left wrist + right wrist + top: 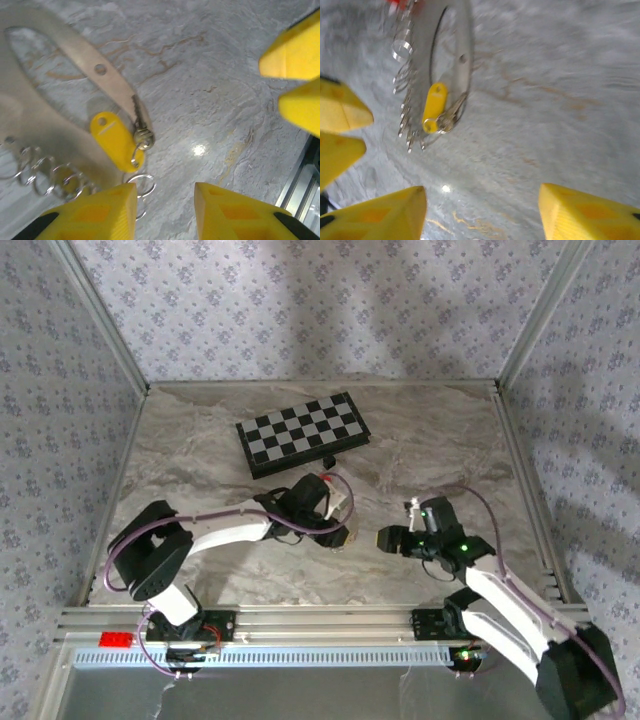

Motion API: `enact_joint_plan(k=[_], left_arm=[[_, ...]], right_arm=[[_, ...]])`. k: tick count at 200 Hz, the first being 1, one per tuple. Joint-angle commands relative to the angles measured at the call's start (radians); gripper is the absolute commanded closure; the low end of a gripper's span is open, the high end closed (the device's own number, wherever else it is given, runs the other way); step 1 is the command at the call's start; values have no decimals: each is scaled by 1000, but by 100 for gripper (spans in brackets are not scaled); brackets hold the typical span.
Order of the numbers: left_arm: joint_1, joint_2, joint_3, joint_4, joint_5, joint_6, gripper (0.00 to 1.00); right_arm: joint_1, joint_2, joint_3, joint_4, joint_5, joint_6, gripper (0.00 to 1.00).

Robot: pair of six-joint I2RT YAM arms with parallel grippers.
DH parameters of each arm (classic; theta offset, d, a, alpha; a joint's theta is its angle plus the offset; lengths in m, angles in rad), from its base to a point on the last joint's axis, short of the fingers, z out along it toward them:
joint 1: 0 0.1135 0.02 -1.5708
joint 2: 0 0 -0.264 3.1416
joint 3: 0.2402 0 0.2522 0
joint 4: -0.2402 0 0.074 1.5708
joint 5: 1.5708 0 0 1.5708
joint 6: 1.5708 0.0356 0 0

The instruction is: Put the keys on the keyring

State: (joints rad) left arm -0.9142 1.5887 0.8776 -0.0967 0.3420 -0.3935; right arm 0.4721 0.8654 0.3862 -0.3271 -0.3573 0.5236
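Left gripper (165, 200) fingers narrowly apart, right gripper (482, 207) wide, both empty; keys (142, 134) look light, slippery, so pinch the yellow tag (114, 140).

We see a smooth, glossy, stone-patterned worktop (225, 100). The keys (139, 122) and keyring (45, 170) look shiny silvery metal, the tag smooth yellow plastic; the left claw (165, 200) is matt yellow plastic

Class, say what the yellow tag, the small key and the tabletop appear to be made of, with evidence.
Yellow tag: probably plastic; smooth, opaque, even colour, moulded hole. Key: metal; dull silvery-grey, thin narrow blade. Tabletop: grey veined marble look, glossy from the light glint; real stone or printed laminate cannot be told.
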Motion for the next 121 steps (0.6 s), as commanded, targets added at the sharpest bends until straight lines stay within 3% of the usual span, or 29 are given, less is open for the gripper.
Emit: enact_joint_plan(k=[1, 29, 73, 121], left_arm=[[52, -85, -66, 57, 61, -61, 65], [99, -190, -131, 61, 61, -69, 64], [151, -278, -196, 104, 59, -86, 64], [186, -313, -235, 148, 61, -102, 64]], right_arm=[[84, 122, 87, 54, 2, -69, 46], [143, 277, 108, 178, -14, 10, 59], [267, 401, 178, 198, 43, 49, 64], [288, 480, 184, 252, 80, 90, 70]])
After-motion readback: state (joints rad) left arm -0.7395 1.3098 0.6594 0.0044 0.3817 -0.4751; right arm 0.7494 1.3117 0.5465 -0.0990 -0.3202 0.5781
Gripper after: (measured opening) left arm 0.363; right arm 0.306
